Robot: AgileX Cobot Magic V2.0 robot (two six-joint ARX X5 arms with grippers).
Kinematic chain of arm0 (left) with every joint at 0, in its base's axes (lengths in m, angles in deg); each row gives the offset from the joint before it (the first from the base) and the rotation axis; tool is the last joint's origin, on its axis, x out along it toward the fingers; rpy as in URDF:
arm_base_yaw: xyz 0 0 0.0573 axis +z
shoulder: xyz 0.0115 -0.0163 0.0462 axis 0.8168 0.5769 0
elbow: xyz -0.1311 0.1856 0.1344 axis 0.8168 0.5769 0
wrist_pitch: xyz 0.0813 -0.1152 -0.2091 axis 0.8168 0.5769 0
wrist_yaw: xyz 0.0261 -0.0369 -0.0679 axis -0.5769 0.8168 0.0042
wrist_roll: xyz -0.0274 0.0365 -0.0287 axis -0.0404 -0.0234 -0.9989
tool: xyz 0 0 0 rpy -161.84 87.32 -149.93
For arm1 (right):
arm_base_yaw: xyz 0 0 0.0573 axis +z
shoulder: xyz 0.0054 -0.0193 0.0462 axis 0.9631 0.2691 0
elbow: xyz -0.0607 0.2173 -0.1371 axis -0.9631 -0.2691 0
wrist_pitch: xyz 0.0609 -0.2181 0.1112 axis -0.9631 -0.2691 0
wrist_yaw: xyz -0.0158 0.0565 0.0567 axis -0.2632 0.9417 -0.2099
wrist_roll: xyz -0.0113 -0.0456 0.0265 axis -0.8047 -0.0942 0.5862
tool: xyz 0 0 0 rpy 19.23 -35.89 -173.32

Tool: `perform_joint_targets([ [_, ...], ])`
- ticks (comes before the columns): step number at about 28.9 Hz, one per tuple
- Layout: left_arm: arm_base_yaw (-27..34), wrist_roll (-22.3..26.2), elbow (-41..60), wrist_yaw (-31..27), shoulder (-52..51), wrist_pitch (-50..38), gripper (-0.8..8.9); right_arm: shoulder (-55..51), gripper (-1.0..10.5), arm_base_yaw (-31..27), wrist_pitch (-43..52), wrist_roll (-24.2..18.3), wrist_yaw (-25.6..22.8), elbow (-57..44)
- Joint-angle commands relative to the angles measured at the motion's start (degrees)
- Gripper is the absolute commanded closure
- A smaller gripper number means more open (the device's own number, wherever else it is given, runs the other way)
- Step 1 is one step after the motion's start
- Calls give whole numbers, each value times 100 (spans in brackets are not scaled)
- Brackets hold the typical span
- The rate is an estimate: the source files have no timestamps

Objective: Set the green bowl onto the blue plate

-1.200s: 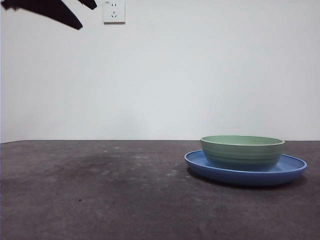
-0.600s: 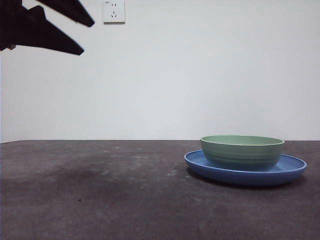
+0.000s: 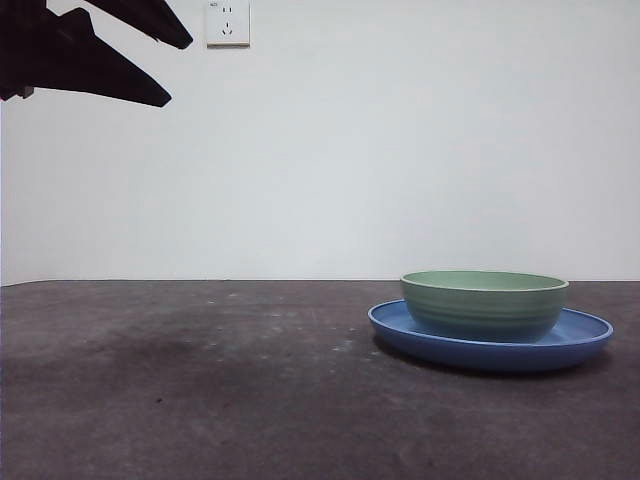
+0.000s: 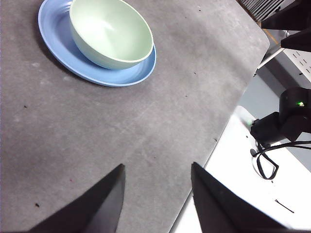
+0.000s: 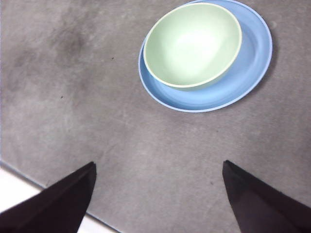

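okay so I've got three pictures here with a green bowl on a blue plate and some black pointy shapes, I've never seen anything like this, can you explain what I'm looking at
This is a two-armed robot at a table. One picture is taken from a low camera looking level across the dark table. The other two come from cameras on the arms' wrists, looking down. The black wedges at their bottom edges are each arm's own two jaws: the left gripper and the right gripper, both open and holding nothing. The green bowl sits on the blue plate. The black shape in the front view's top corner is one of the grippers, raised away from the dishes. A wall socket is behind.
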Motion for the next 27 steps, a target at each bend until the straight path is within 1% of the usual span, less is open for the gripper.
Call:
perform_joint_targets([
  [1, -33, -13, -48, 26, 22, -37, 596, 33, 530, 15, 96, 310, -361, 116],
  [3, -33, -11, -48, 26, 22, -39, 596, 138, 531, 11, 205, 468, -708, 116],
  [6, -33, -9, -48, 26, 22, -37, 596, 444, 531, -42, 450, 575, -975, 116],
  [11, -33, -11, -48, 26, 22, -28, 596, 1300, 532, -365, 1038, 553, -949, 116],
  [13, -33, -11, -48, 26, 22, -20, 596, 1755, 547, -579, 1331, 503, -935, 116],
  [14, -33, -11, -48, 26, 22, -13, 596, 1945, 556, -684, 1458, 494, -885, 116],
  [15, -33, -11, -48, 26, 22, -11, 596, 2179, 566, -828, 1609, 457, -732, 116],
  [18, -33, -11, -48, 26, 22, -11, 596, 2824, 568, -1213, 2046, 431, -101, 116],
  [20, -33, -11, -48, 26, 22, -11, 596, 3222, 568, -1373, 2317, 433, 181, 116],
  [24, -33, -9, -48, 26, 22, -13, 596, 3926, 619, -1458, 2728, 428, 363, 116],
  [27, -33, -9, -48, 26, 22, -13, 596, 4330, 629, -1445, 3062, 433, 424, 116],
])
